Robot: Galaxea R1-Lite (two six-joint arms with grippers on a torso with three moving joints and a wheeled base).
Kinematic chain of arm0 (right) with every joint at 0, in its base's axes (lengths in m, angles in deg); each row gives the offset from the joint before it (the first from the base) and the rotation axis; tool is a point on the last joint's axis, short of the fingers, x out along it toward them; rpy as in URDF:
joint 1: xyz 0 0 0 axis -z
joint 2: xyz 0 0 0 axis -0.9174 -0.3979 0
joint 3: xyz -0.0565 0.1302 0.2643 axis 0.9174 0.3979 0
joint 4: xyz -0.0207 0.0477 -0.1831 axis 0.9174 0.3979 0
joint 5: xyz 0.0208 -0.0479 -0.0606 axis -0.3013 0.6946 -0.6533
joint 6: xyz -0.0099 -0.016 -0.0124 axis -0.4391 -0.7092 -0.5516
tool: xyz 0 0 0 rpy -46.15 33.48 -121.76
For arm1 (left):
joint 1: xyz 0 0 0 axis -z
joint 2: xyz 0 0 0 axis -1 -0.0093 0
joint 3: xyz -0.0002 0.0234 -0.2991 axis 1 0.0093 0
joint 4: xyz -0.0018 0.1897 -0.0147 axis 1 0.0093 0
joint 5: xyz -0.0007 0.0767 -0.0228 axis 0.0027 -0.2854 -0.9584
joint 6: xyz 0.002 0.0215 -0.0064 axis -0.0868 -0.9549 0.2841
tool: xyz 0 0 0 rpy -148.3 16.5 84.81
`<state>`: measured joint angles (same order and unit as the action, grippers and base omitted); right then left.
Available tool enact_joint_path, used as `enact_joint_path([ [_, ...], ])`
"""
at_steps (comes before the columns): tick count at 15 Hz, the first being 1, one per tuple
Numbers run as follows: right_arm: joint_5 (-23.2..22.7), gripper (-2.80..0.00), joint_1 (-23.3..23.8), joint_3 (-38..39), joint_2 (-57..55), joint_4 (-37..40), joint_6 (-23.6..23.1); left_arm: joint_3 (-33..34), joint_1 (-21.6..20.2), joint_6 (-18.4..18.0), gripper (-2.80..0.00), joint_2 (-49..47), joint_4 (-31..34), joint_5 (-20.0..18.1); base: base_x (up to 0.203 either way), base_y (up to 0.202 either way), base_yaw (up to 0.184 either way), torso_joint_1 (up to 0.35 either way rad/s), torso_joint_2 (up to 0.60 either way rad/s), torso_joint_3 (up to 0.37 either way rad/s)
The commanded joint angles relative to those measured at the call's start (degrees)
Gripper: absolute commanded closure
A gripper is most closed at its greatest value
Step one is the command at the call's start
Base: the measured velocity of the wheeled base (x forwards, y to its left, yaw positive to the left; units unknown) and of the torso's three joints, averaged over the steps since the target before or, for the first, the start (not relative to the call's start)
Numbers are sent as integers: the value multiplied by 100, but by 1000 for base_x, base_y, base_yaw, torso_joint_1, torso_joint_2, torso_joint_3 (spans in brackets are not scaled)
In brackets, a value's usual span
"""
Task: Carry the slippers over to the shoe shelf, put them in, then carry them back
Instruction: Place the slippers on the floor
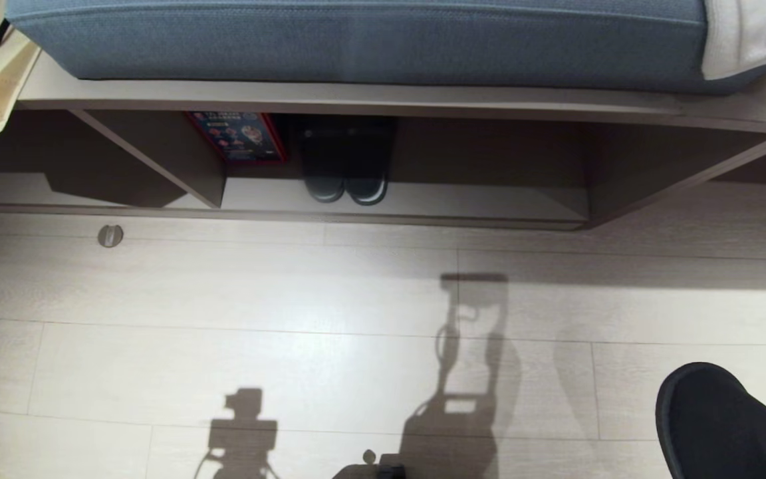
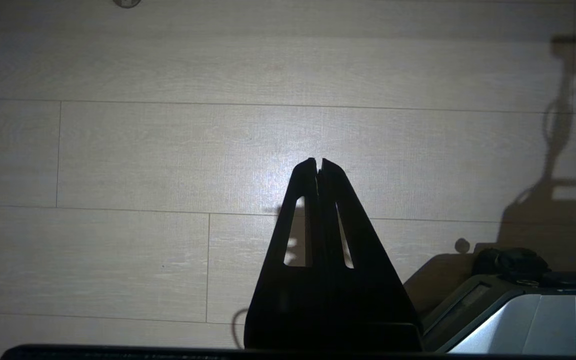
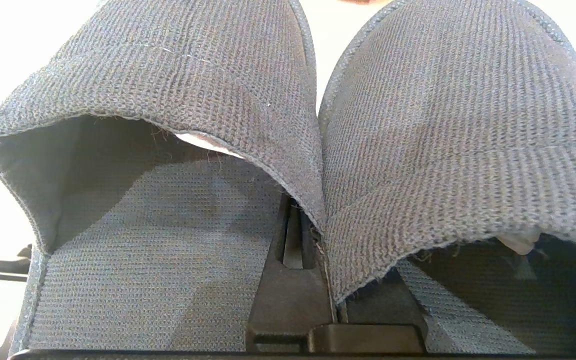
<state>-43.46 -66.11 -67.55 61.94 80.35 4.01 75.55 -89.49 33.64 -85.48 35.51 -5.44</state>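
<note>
your right gripper (image 3: 313, 235) is clamped on the slippers (image 3: 288, 125), its fingers pinching the two inner edges where the grey-blue ribbed uppers meet, so the pair hangs side by side from it. in the head view those slippers (image 1: 722, 426) show only as a dark rounded shape at the lower right, over the floor (image 1: 290, 332). your left gripper (image 2: 318, 165) hangs over bare pale planks beside the robot base (image 2: 508, 310), fingertips pressed together and holding nothing. farther out, past the planks, you face the shoe shelf (image 1: 423, 199), a low cubby under a blue cushion (image 1: 356, 40). on its pale base board sits a darker pair of slippers (image 1: 346, 179), next to a red-framed box (image 1: 237, 136) by the upright divider.
</note>
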Motion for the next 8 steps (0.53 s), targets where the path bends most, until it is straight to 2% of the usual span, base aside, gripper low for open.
enact_joint_path([
  [1, -4, 0, 0, 6, -18, 0, -9, 7, -6, 5, 0, -5, 0, 4, 0, 0, 0, 2, 7, 203],
  [8, -4, 0, 0, 1, -18, 0, 22, 9, 2, 5, 0, -5, 0, 4, 0, 0, 0, 2, 2, 204],
])
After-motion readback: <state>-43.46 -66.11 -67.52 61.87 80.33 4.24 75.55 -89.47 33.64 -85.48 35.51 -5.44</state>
